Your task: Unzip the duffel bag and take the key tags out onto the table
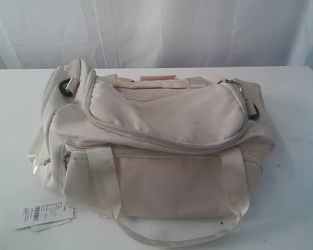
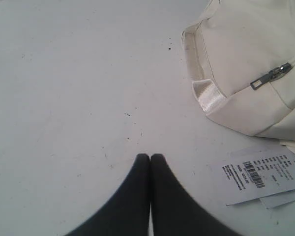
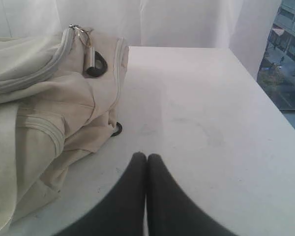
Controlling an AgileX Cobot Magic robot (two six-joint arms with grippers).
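On centre of table (image 1: 297,104): duffel bag (image 1: 161,172), curved top zipper (image 1: 167,139) shut along visible run, pull (image 1: 233,85) at R end. Paper label (image 1: 41,214) flat on tabletop by bag's L front corner. L gripper (image 2: 150,156): tips pressed together, nothing betw., over bare tabletop near label. R gripper (image 3: 146,155): likewise pressed together, empty, over tabletop beside bag's R end, apart from it.

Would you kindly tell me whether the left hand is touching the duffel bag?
Apart. The left wrist view shows bare table between the shut left hand and the duffel bag.
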